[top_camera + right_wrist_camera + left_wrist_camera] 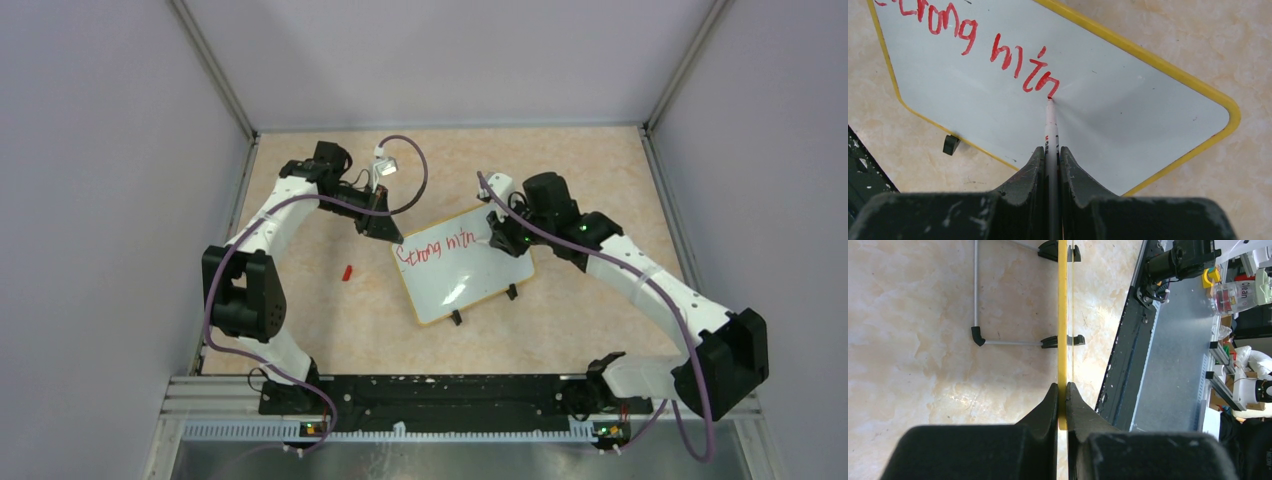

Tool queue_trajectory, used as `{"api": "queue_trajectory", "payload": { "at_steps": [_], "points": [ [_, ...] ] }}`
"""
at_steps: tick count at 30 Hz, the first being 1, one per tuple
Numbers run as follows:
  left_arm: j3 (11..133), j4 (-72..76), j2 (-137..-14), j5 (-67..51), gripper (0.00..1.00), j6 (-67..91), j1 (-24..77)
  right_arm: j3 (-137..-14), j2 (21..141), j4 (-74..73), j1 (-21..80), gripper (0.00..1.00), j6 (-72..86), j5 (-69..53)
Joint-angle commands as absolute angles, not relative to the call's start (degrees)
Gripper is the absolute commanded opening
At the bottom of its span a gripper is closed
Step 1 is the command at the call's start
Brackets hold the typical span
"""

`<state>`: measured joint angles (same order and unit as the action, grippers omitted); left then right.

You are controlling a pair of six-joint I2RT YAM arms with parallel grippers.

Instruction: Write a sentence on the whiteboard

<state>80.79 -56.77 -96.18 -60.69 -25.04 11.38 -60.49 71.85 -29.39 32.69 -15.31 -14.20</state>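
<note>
Writing was mid-word: the sentence read "Strong min" in red across the upper part of the whiteboard, which lay at a slant near the middle of the table. The right gripper was pressed together on a marker, whose tip touched the board at the foot of the "n". The left gripper pinched the board's yellow rim at its far-left corner, steadying it. By my judgement the next move called for the "d": a short shift to the right, light pressure, and a left hold firm enough that the board would not skid. White room lay open to the right of the "n" as far as the rounded corner, and the lower half was blank for a second line. Two black clip feet stood on the near long edge, and a small red cap lay on the table, well apart to the left.
</note>
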Motion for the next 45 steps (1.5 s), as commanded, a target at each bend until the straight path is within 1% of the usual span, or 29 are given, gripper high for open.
{"api": "queue_trajectory", "payload": {
  "at_steps": [1,17,34,45],
  "points": [
    [81.97,-56.95,-96.37,-61.93,0.00,-25.92,11.60,-65.47,69.31,-30.44,31.40,0.00,-15.45,-12.94],
    [81.82,-56.90,-95.76,-61.95,0.00,-26.08,11.60,-65.57,71.25,-29.10,31.03,0.00,-15.99,-11.34],
    [81.56,-56.91,-95.67,-61.98,0.00,-26.37,11.60,-69.23,74.55,-28.56,31.42,0.00,-15.82,-13.10],
    [81.48,-57.04,-95.56,-61.96,0.00,-26.45,11.60,-65.34,74.15,-28.37,32.44,0.00,-16.00,-12.60]
  ]
}}
